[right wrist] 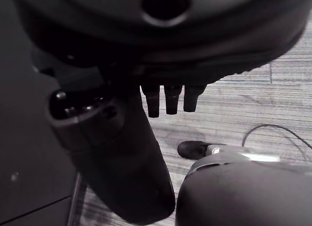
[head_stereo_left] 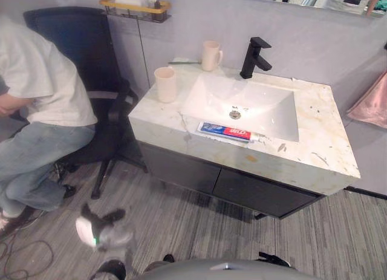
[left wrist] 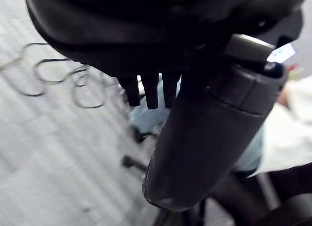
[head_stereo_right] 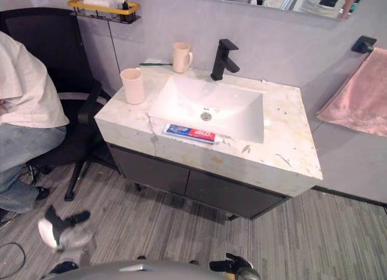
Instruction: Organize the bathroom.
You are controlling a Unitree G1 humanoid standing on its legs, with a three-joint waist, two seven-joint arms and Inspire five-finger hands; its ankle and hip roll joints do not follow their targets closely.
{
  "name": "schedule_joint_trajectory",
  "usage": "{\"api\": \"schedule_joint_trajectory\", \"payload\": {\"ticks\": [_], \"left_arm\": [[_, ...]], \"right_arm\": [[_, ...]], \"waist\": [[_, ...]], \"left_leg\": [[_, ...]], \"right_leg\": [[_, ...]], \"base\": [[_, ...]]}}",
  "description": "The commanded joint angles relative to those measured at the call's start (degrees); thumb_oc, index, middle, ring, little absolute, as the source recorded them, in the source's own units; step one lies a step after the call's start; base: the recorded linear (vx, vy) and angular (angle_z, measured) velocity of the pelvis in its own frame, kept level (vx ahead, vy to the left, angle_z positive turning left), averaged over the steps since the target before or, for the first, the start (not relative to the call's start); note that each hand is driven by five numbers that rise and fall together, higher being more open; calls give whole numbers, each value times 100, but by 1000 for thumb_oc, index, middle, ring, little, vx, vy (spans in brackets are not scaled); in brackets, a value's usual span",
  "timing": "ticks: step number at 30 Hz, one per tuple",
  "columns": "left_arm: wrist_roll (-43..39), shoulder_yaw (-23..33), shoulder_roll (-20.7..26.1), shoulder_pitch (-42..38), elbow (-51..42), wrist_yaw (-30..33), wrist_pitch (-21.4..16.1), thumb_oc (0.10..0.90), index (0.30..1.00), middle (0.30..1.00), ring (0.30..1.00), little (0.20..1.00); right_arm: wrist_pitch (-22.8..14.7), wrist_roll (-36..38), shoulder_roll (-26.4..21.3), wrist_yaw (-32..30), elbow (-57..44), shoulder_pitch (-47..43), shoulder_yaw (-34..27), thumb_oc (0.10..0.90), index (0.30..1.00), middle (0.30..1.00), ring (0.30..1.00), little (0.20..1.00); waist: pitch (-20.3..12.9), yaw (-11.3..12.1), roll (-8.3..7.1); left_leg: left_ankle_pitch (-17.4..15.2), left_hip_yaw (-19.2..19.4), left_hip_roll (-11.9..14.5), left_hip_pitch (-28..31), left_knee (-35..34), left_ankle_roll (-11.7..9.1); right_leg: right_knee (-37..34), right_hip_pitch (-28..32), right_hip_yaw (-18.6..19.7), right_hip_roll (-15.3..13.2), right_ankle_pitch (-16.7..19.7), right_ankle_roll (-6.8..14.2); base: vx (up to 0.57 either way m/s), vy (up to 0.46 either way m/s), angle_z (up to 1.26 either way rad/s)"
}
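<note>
On the marble bench [head_stereo_left: 314,141] we see a white sink [head_stereo_left: 242,107] set in its middle, with a black faucet [head_stereo_left: 254,57] at the far edge. A toothpaste tube [head_stereo_left: 225,132] lies flat on the near rim of the bench, just in front of the sink. A pale cup [head_stereo_left: 165,84] stands upright at the far left corner, and a cream mug [head_stereo_left: 211,55] stands farther back, left of the faucet. A green toothbrush [head_stereo_right: 155,64] lies flat just left of the mug. Above the bench's left end, a yellow wall shelf [head_stereo_left: 134,8] carries a few small items we cannot identify. Below the bench top sit dark cabinet doors [head_stereo_left: 230,186].

To the left, a person [head_stereo_left: 42,110] in a white shirt and jeans sits in a black office chair [head_stereo_left: 91,56]. Our right eye view takes in a pink towel [head_stereo_right: 357,98] hanging on the wall to the right; our left eye view catches just its edge.

We find the left hand [left wrist: 146,92] in its wrist view, low over the grey striped floor [left wrist: 44,153], its fingers straight and holding nothing, with the person's jeans behind it. The right hand [right wrist: 168,99] in its own wrist view likewise hangs over the floor beside a dark cabinet side, its fingers straight and empty.
</note>
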Motion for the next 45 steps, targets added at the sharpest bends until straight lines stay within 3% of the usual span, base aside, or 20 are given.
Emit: {"api": "schedule_joint_trajectory", "payload": {"ticks": [1, 3, 4, 6, 8, 11, 15, 21, 22, 28, 37, 45], "left_arm": [[1618, 222, 627, -627, -1110, 1423, -588, 800, 900, 900, 900, 900], [2133, 285, 812, -629, -1658, 1597, -749, 800, 900, 900, 900, 900], [2374, 353, 1049, -659, -2416, 1451, -495, 800, 900, 900, 900, 900], [2612, 380, 1189, -692, -2934, 1312, -404, 800, 900, 900, 900, 900], [2995, 306, 1419, -860, -3889, 757, -287, 800, 900, 900, 900, 900], [3319, 139, 1569, -1089, -4542, 243, -142, 800, 900, 900, 900, 900], [3490, -513, 1885, -1776, -5750, -1473, 510, 800, 900, 900, 900, 900], [3462, -1117, 2155, -2208, -6227, -2805, 1020, 800, 900, 900, 900, 900], [3428, -1298, 2277, -2352, -6359, -3243, 1249, 800, 900, 900, 900, 900], [3205, -2169, 2980, -3075, -6156, -4595, 1928, 800, 900, 900, 900, 900], [2348, -3069, 3833, -4304, -4910, -5603, 2132, 800, 900, 900, 900, 900], [1688, -3467, 3974, -4857, -4125, -6088, 2113, 800, 900, 900, 900, 900]], "right_arm": [[22, 334, -60, -264, 104, -153, -14, 800, 900, 900, 900, 900], [39, 368, -54, -292, 124, -124, -27, 800, 900, 900, 900, 900], [56, 395, -66, -283, 150, -107, -54, 800, 900, 900, 900, 900], [54, 395, -66, -284, 159, -78, -75, 800, 900, 900, 900, 900], [48, 401, -59, -291, 186, -53, -92, 800, 900, 900, 900, 900], [42, 416, -70, -292, 207, -55, -80, 800, 900, 900, 900, 900], [4, 297, -74, -310, 233, -124, -72, 800, 900, 900, 900, 900], [-12, 177, -79, -311, 275, -174, -77, 800, 900, 900, 900, 900], [14, 108, -84, -307, 293, -199, -81, 800, 900, 900, 900, 900], [172, -35, -207, -169, 367, -230, -144, 800, 900, 900, 900, 900], [355, -241, -472, -24, 333, -250, -155, 800, 900, 900, 900, 900], [364, -306, -560, 30, 377, -242, -101, 800, 900, 900, 900, 900]], "waist": [[138, 140, -52], [132, 173, -59], [128, 194, -55], [123, 202, -51], [102, 200, -32], [78, 169, -8], [31, 21, 82], [-2, -116, 154], [-9, -175, 189], [-47, -374, 298], [-101, -645, 440], [-134, -740, 481]], "left_leg": [[-215, -304, -553, -93, 11, 343], [-214, -340, -560, -94, 11, 343], [-218, -373, -562, -88, 11, 345], [-221, -389, -562, -84, 11, 347], [-234, -402, -558, -77, 11, 347], [-246, -404, -552, -68, 11, 345], [-276, -323, -516, -25, 11, 337], [-292, -192, -495, -2, 11, 332], [-297, -145, -492, 3, 11, 335], [-299, 49, -462, 37, 11, 321], [-295, 307, -388, 95, 11, 280], [-270, 381, -338, 109, 11, 249]], "right_leg": [[-15, -18, -512, -19, -20, -63], [-15, 1, -525, -15, -29, -74], [-15, 18, -531, -12, -37, -88], [-15, 30, -538, -12, -41, -92], [-15, 49, -552, -13, -49, -77], [-15, 60, -538, -10, -57, -61], [-15, 78, -453, 3, -53, -1], [-15, 47, -336, 7, -33, 63], [-15, 31, -279, 11, -32, 80], [-15, -13, -134, 17, 4, 175], [-15, -53, 63, 58, 26, 203], [-15, -63, 131, 93, 5, 183]], "base": [[-10, -9, 10], [4, -4, 9], [12, 2, 6], [8, 3, 5], [1, -1, 11], [1, -4, 7], [4, -2, 2], [1, 9, -8], [2, 23, -24], [16, 11, -16], [40, -10, -9], [50, -35, -8]]}}
